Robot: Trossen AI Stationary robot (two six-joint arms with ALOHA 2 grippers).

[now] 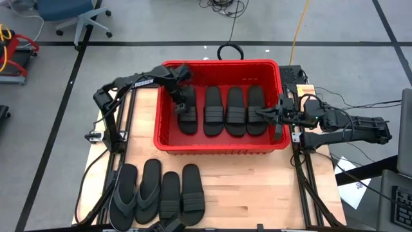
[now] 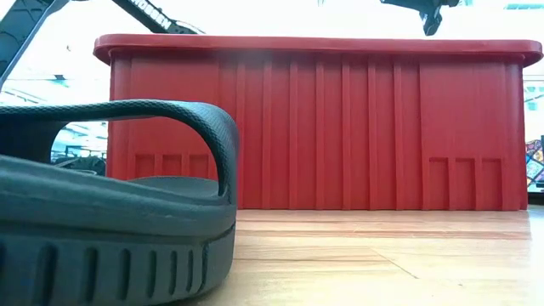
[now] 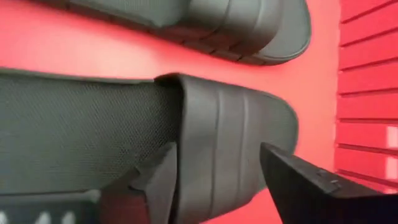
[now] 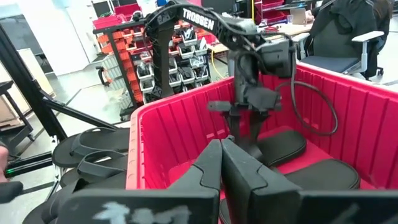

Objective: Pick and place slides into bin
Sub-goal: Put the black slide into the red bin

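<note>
The left gripper (image 3: 214, 180) stands open astride the strap of the leftmost sandal (image 1: 187, 115), low inside the red bin (image 1: 219, 143), gripping nothing. The right gripper (image 1: 262, 115) hangs shut and empty over the bin's right side. Four sandals lie abreast in the bin; four more (image 1: 158, 193) lie on the tabletop (image 1: 257, 193) just before it.

What we cannot see

In the low view the red bin (image 2: 340, 127) wall hides everything inside it from us, and the near slide (image 2: 110, 212) is cut off by the left and bottom edges. From above, the left gripper (image 1: 187, 106) covers part of the leftmost slide in the bin (image 1: 187, 121), so we cannot tell whether the fingers touch it. At the tabletop's near edge, the four slides on the table (image 1: 158, 196) lie almost wholly within the picture. We see the right gripper (image 4: 221, 155) only partly in its wrist view.
</note>
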